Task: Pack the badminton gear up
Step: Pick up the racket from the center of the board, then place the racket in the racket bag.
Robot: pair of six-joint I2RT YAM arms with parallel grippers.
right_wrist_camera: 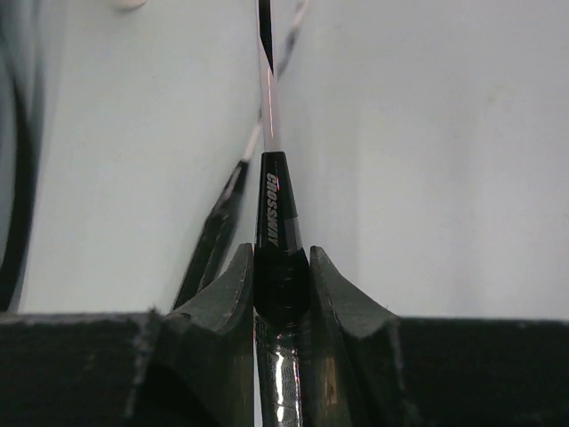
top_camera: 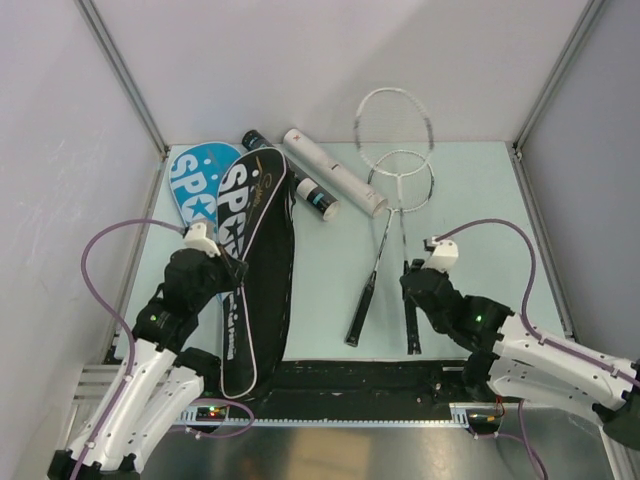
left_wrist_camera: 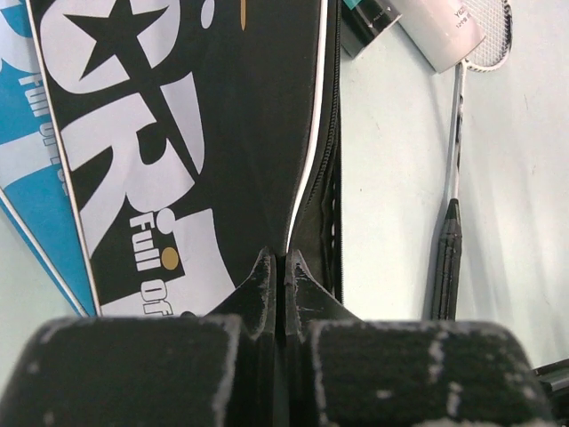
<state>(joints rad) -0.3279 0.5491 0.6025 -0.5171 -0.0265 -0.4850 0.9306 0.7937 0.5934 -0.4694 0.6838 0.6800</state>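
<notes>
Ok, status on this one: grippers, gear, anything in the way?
Left gripper shut on flap edge of black racket-shaped SPORT bag. Right gripper clamped on handle of black-handled thin-framed racket. Second racket alongside, heads overlapping.

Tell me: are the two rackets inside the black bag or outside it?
Outside. One racket lies on the table beside the black bag; the right gripper holds the other up by its handle.

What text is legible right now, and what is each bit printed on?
"SPO", rest hidden: blue bag
"SPO", "Full of": black bag
"CROSSWAY": racket held in the right gripper
Print on the white tube: too small to read.
</notes>
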